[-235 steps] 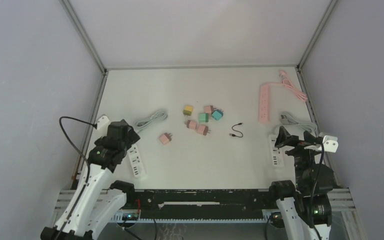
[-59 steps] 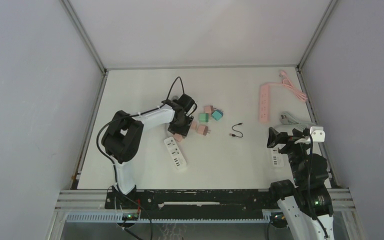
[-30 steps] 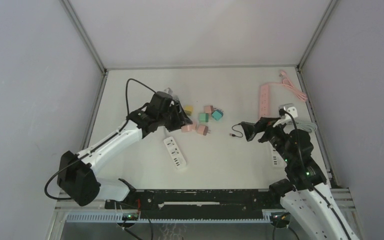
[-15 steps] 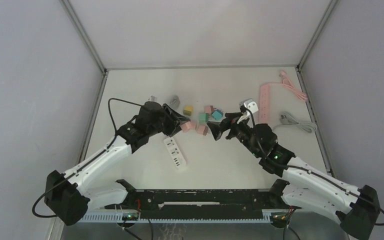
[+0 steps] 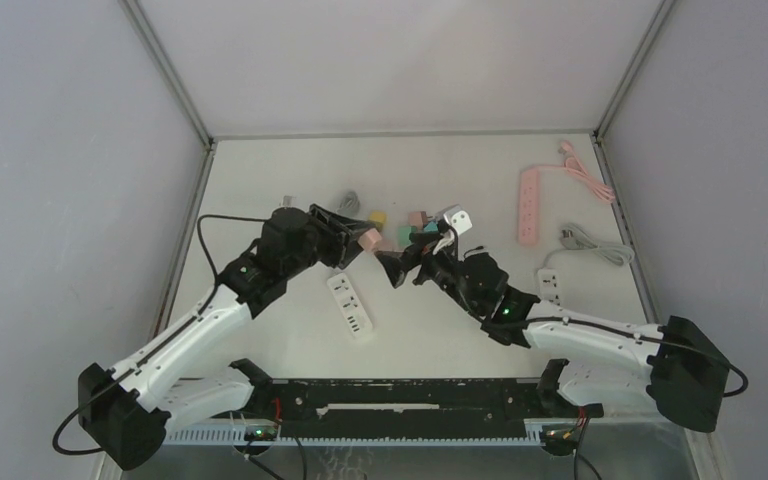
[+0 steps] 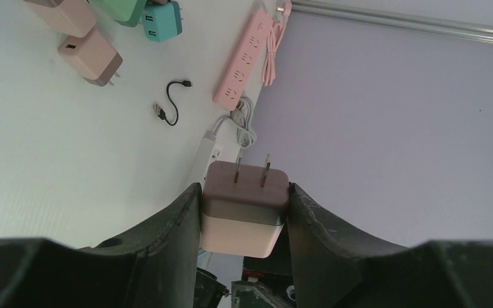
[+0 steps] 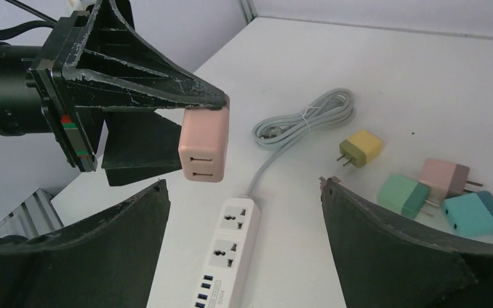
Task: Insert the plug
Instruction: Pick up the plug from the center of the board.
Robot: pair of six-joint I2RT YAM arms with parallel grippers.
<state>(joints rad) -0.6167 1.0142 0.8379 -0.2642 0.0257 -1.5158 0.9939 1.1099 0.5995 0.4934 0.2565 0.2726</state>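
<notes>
My left gripper [image 6: 244,192] is shut on a pink plug [image 6: 245,208], its two prongs pointing away from the wrist camera. From above, the plug [image 5: 368,238] hangs off the table, just beyond the far end of a white power strip [image 5: 350,305]. In the right wrist view the plug [image 7: 204,147] shows its USB ports, pinched by the left gripper's fingers [image 7: 135,83]. The strip [image 7: 234,247] lies below it, sockets facing up. My right gripper [image 5: 397,270] is open and empty, facing the plug from the right, its jaws [image 7: 244,186] spread wide above the strip.
Loose plugs lie behind the grippers: yellow [image 7: 361,147], green [image 7: 403,194], pink [image 7: 446,176], teal [image 7: 475,213]. A coiled grey cable [image 7: 305,119] leads to the strip. A pink power strip [image 5: 529,205] and another white strip [image 5: 550,285] lie at the right. A short black cable [image 6: 170,110] lies nearby.
My right arm has swung left from the table's right side to the middle, still moving toward the plug. The left gripper has moved forward and toward the middle, still holding the plug.
</notes>
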